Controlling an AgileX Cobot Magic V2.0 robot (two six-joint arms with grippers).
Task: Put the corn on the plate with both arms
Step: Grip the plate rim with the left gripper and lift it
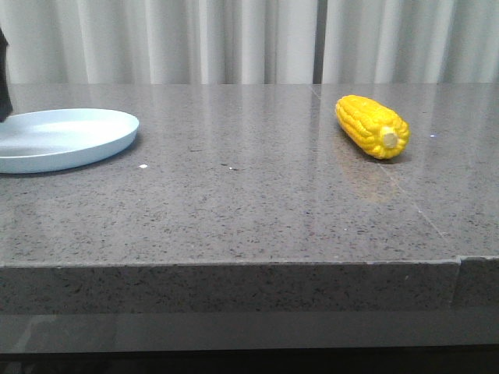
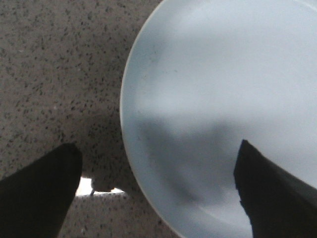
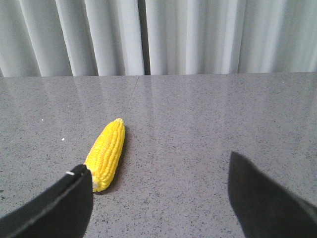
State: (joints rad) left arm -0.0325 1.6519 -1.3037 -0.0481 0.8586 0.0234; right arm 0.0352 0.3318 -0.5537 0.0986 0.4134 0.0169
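Observation:
The yellow corn [image 1: 372, 126] lies on the grey stone table at the right, its pale cob end toward the front. The pale blue plate [image 1: 62, 139] sits at the far left, empty. My left gripper [image 2: 157, 171] is open and empty, hovering over the plate's rim [image 2: 126, 134], one finger over the table and one over the plate. My right gripper [image 3: 158, 191] is open and empty, nearer the robot than the corn [image 3: 106, 152], whose cob end lies by one fingertip [image 3: 79, 181]. In the front view only a dark sliver of the left arm [image 1: 4, 78] shows.
The grey speckled table [image 1: 249, 202] has its front edge near the bottom of the front view. White curtains [image 1: 234, 39] hang behind the table. A small white speck [image 1: 143, 166] lies near the plate.

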